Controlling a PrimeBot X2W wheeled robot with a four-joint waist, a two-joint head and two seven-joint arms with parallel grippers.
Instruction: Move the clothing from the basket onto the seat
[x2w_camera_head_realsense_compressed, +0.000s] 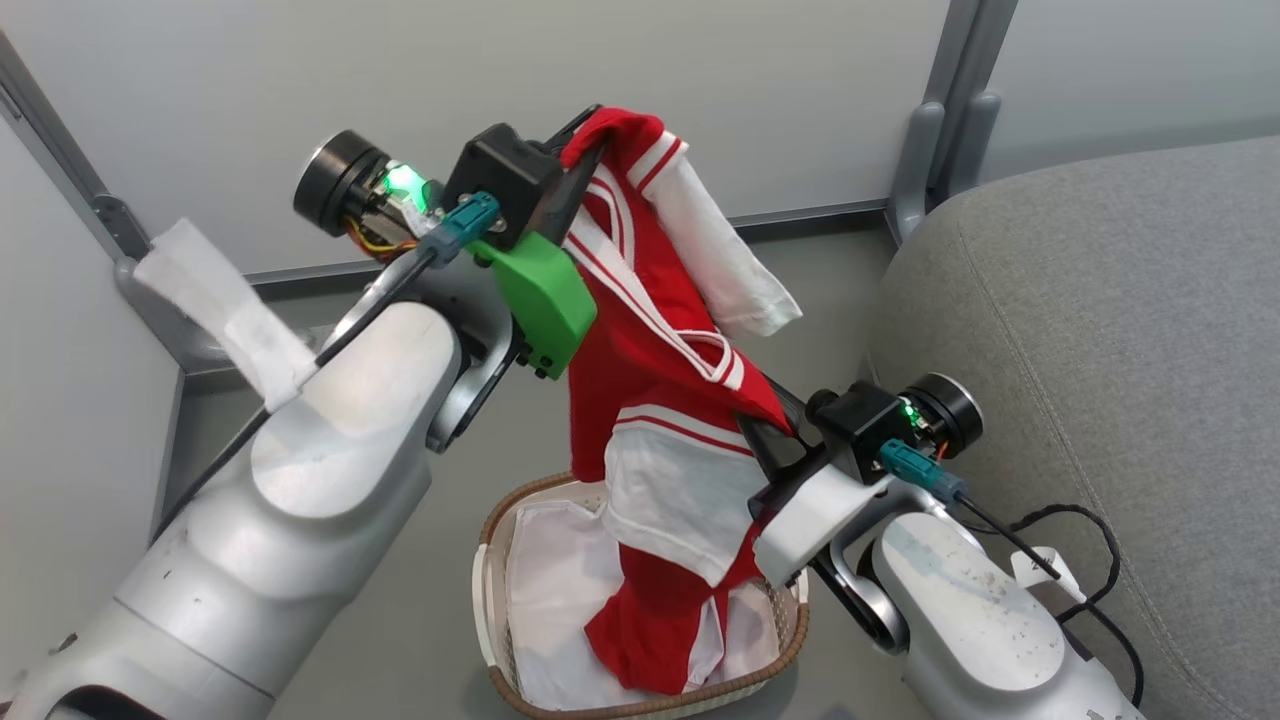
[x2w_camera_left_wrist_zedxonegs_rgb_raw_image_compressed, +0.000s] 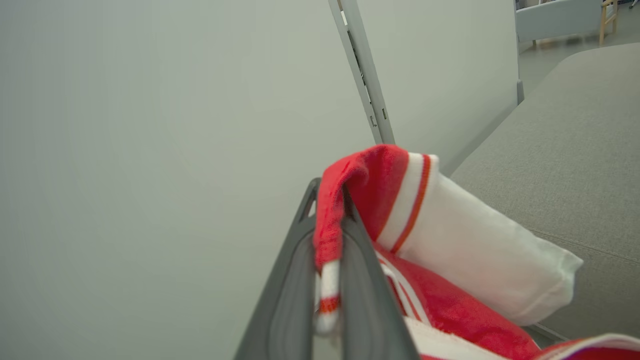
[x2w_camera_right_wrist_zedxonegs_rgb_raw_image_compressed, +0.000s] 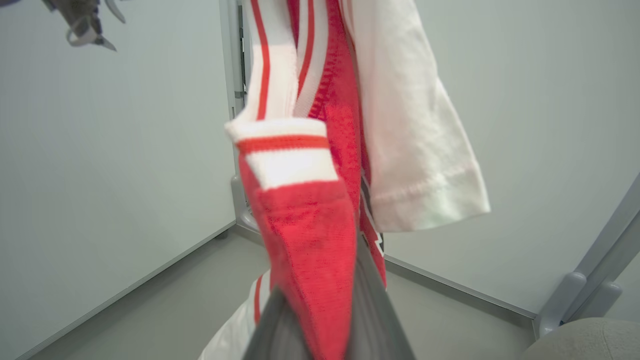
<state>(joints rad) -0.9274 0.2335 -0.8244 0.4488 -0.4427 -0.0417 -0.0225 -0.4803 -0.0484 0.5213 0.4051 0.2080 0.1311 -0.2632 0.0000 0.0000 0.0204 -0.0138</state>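
In the foreground, the left arm's pale forearm (x2w_camera_head_realsense_compressed: 340, 450) is seen rising from the lower left, the wrist bent so that the left gripper (x2w_camera_head_realsense_compressed: 585, 175) is held high, fingers pointing up and to the right. Its jaws are closed tightly on a red fold and striped trim of the red-and-white jersey (x2w_camera_head_realsense_compressed: 650, 360), as shown close up in the left wrist view, where the left gripper (x2w_camera_left_wrist_zedxonegs_rgb_raw_image_compressed: 330, 210) is pinched on the jersey (x2w_camera_left_wrist_zedxonegs_rgb_raw_image_compressed: 450, 235). The right arm's forearm (x2w_camera_head_realsense_compressed: 960, 610) is brought in from the lower right, with the right gripper (x2w_camera_head_realsense_compressed: 770, 425) held lower and angled up and to the left. In its wrist view the right gripper (x2w_camera_right_wrist_zedxonegs_rgb_raw_image_compressed: 325, 280) is closed on a red, stripe-edged fold of the jersey (x2w_camera_right_wrist_zedxonegs_rgb_raw_image_compressed: 300, 225). The garment is hung between the two grippers, a white sleeve dangling free. Below, its lower end is draped into the oval basket (x2w_camera_head_realsense_compressed: 490, 560), on the white liner (x2w_camera_head_realsense_compressed: 560, 580). The basket is set on the grey floor (x2w_camera_head_realsense_compressed: 430, 600). The grey upholstered seat (x2w_camera_head_realsense_compressed: 1100, 330) is seen to the right, near the basket, with pale wall panels (x2w_camera_head_realsense_compressed: 500, 80) behind.
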